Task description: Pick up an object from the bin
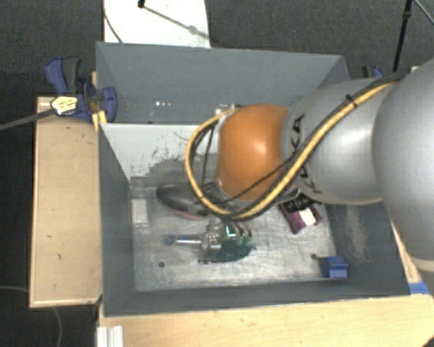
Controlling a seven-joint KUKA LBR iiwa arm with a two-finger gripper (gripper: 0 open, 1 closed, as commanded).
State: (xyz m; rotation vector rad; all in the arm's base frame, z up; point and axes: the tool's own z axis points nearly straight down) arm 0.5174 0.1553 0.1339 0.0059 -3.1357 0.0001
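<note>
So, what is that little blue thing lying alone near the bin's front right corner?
The small blue blocky piece looks like hard plastic, squarish, with an uneven, stepped top. It lies on the floor of the grey metal bin, near the front right corner, just short of the front wall. Nothing touches it; it sits apart from the other things.

A small dark-green piece (239,249) lies mid-floor in the bin (166,85).

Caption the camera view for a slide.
Arm low over a dark green thing in the grey bin; blue block lower right.
</note>
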